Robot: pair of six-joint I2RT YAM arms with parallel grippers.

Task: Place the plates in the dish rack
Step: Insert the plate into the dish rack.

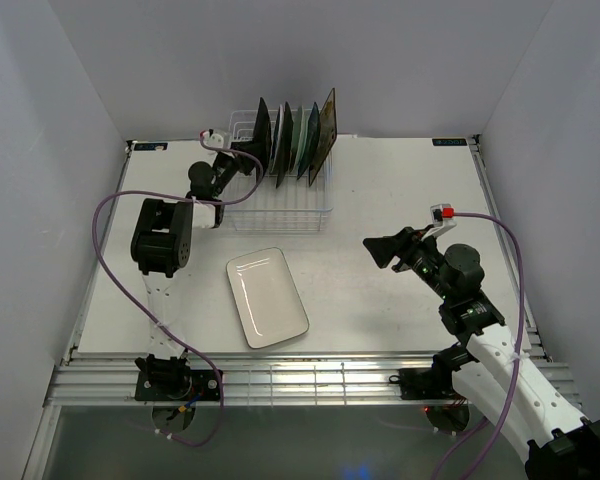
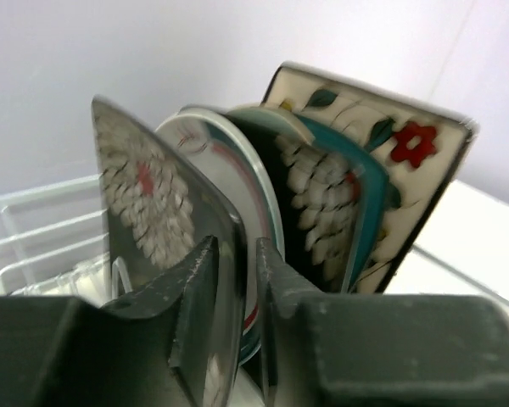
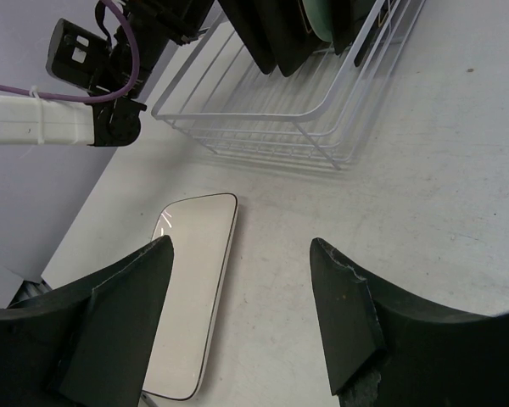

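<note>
Six plates seem slotted in the white wire dish rack (image 1: 280, 212). My left end effector (image 2: 236, 246), barely parted, straddles the dark square floral plate (image 2: 144, 195) there. The white rectangular plate (image 1: 267, 296) lies on the bench (image 1: 400, 190), and my right end effector (image 3: 242, 244) is partly open and empty.

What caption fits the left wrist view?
Left gripper straddling a dark floral plate standing in the dish rack.
</note>
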